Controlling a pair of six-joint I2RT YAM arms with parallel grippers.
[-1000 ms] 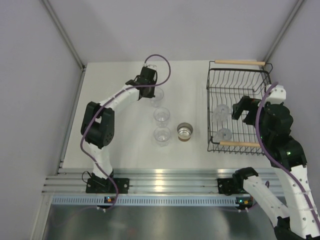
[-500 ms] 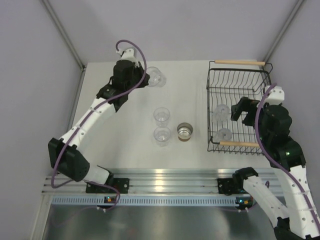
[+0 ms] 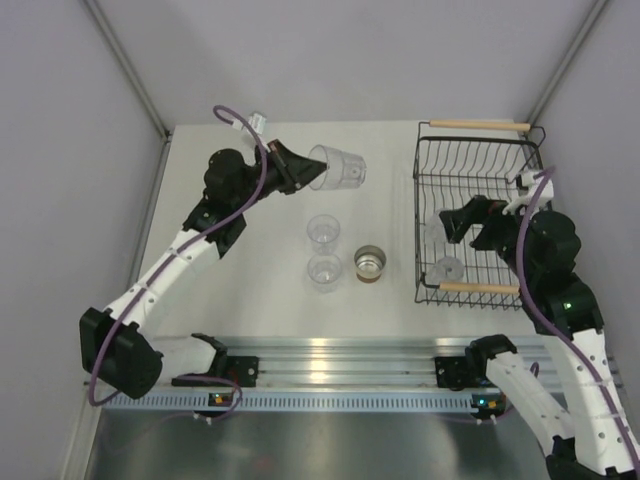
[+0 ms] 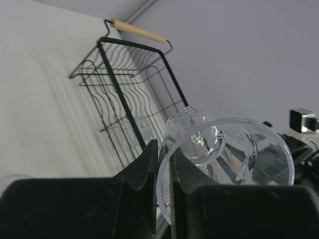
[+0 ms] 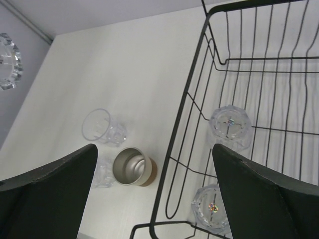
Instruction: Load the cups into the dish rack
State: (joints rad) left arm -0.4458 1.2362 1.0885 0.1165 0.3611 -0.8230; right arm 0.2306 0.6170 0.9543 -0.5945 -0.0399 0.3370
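My left gripper is shut on the rim of a clear cup, held in the air on its side with its base toward the dish rack. In the left wrist view the fingers pinch the cup's wall, one inside and one outside. Two clear cups and a silver-lined brown cup stand on the table. Two clear cups sit upside down in the rack. My right gripper hangs open and empty above the rack's left side.
The rack's wooden handles lie at its far and near ends. Grey walls close in the table at the back and both sides. The metal rail with the arm bases runs along the near edge.
My left arm has lifted the clear cup off the table, tipped it onto its side and carried it right toward the rack. The right gripper has shifted slightly left over the rack.
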